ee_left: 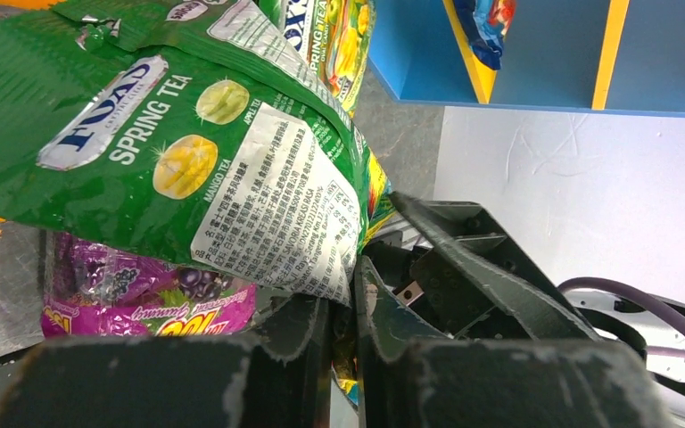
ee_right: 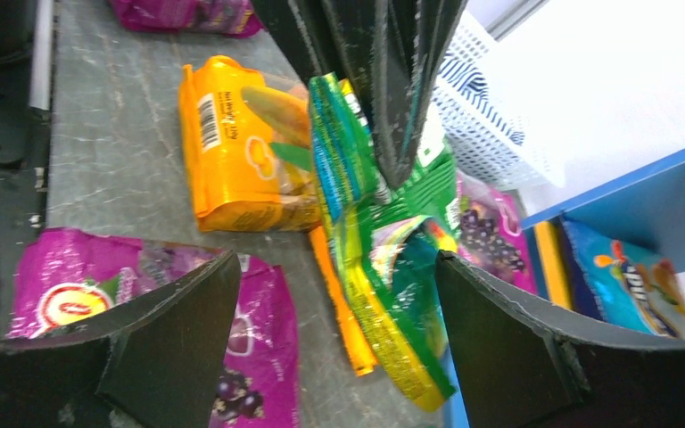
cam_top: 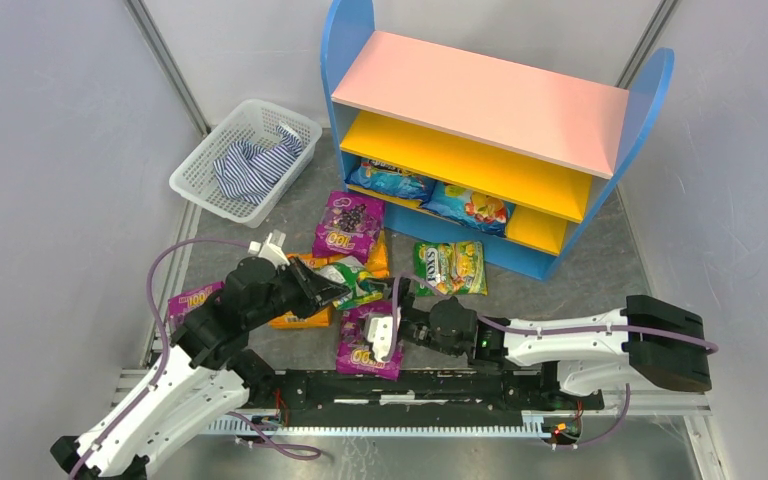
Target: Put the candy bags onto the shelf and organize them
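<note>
My left gripper (cam_top: 328,285) is shut on the edge of a green "Spring Tea" candy bag (cam_top: 357,281) and holds it off the table; in the left wrist view the jaws (ee_left: 348,299) pinch that bag (ee_left: 143,134). My right gripper (cam_top: 387,335) is open and empty over a purple "100" bag (cam_top: 368,347). In the right wrist view the gripper (ee_right: 337,267) faces the hanging green bag (ee_right: 383,267). The shelf (cam_top: 480,100) stands at the back with two blue bags (cam_top: 390,181) on its lowest level. A green-yellow FOX'S bag (cam_top: 450,268) lies before it.
Another purple bag (cam_top: 348,226) lies near the shelf and one (cam_top: 195,298) lies left of my left arm. Orange bags (cam_top: 300,318) lie under the left gripper. A white mesh basket (cam_top: 200,170) with a striped cloth (cam_top: 255,165) stands at the back left.
</note>
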Controlling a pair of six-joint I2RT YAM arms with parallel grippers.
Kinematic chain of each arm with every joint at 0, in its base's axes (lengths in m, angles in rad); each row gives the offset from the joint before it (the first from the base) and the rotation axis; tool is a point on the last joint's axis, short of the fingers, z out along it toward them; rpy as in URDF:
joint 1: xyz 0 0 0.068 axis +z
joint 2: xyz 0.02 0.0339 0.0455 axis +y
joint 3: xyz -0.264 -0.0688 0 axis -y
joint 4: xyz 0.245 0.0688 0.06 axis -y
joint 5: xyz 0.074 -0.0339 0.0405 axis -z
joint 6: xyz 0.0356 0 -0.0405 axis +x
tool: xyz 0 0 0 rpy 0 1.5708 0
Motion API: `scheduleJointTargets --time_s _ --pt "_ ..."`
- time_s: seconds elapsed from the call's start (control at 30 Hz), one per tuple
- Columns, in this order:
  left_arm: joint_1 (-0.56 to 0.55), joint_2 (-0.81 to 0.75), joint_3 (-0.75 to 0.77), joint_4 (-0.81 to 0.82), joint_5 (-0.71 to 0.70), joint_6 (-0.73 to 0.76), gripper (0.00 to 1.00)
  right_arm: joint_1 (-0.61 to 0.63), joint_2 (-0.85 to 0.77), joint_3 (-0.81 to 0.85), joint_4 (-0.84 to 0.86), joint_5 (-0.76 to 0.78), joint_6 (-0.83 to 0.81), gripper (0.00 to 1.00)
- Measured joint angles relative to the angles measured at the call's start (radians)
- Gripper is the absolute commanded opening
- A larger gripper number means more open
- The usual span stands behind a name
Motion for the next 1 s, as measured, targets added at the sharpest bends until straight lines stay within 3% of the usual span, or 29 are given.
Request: scheduleJointTargets --time_s 0.2,0.37,0.43,0.5,0.63,0.87,1.0 --pt "0.0 0.019 0.024 -0.027 0.015 0.01 0.06 0.001 0.001 0.018 0.02 0.037 -0.101 0.84" --pt "0.0 0.022 0.044 -0.035 0.035 0.01 0.04 0.001 0.025 0.046 0.041 0.031 -0.167 0.76" --pt "0.0 0.027 0.062 -0.035 0.047 0.01 0.04 0.001 0.04 0.059 0.042 0.023 -0.18 0.68" --pt "0.0 0.031 0.078 -0.034 0.057 0.01 0.04 0.001 0.047 0.066 0.043 0.018 -0.188 0.54" --pt "0.0 0.031 0.09 -0.038 0.061 0.01 0.04 0.0 0.057 0.095 0.032 0.018 -0.2 0.46" --pt "0.0 0.021 0.092 -0.038 0.058 0.01 0.16 0.001 0.059 0.105 0.021 0.014 -0.201 0.19" --pt "0.0 0.016 0.105 -0.043 0.056 0.011 0.33 0.001 0.045 0.111 0.005 0.012 -0.201 0.05"
